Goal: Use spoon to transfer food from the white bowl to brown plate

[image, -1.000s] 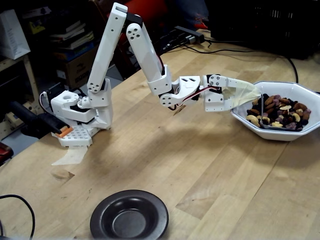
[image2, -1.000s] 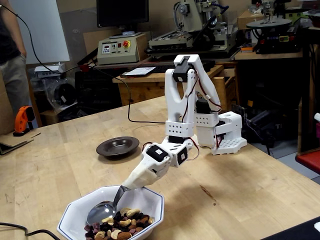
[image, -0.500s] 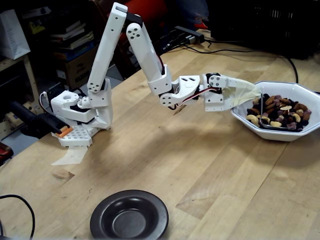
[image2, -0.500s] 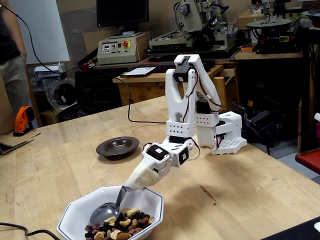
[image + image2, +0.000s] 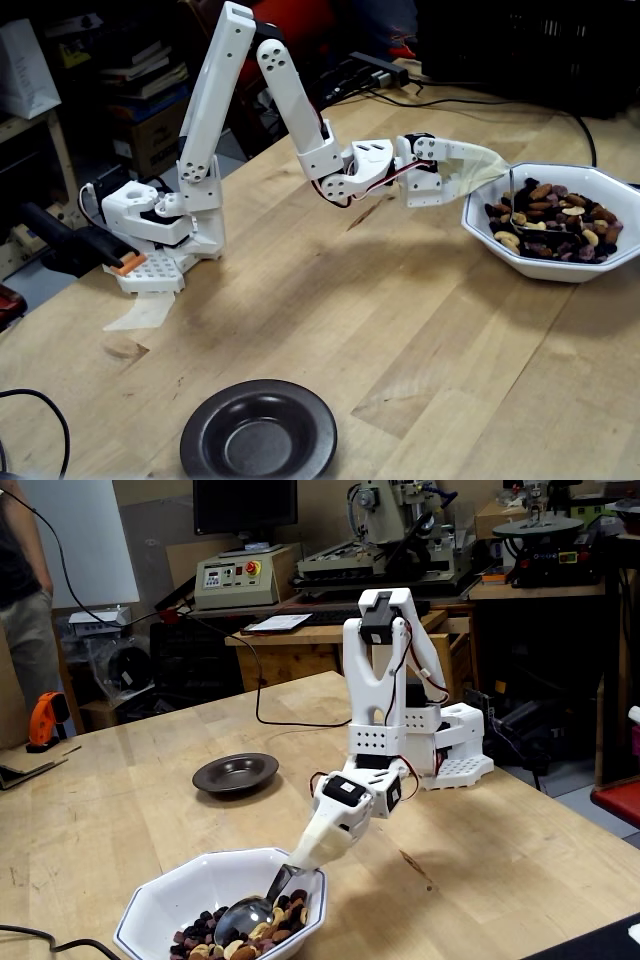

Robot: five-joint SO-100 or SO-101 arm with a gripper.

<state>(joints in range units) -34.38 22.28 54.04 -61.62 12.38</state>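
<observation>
While the arm has drawn its wrist back toward its base over the last second, you can see the spoon (image 5: 250, 916) has shifted a little at the side of the white bowl (image 5: 160, 900) nearest the arm, its tip now dug down among the food (image 5: 215, 942); judged from this, you are mid-scoop, the load being gathered but not yet lifted clear of the white bowl; in a fixed view the spoon (image 5: 520, 215) stands steeply at the bowl's near wall (image 5: 480, 215), its handle rising out past the rim; whether any food sits in it cannot be told from either picture. The pincer (image 5: 478, 168), just outside the white bowl's rim, is wrapped in pale tape that binds the spoon handle to it; you cannot tell how far its jaws stand apart beneath the wrapping, only that the spoon is fixed there. The brown plate (image 5: 259, 431) lies well apart from the white bowl on the desk (image 5: 420, 330), empty; nothing has been delivered yet.
</observation>
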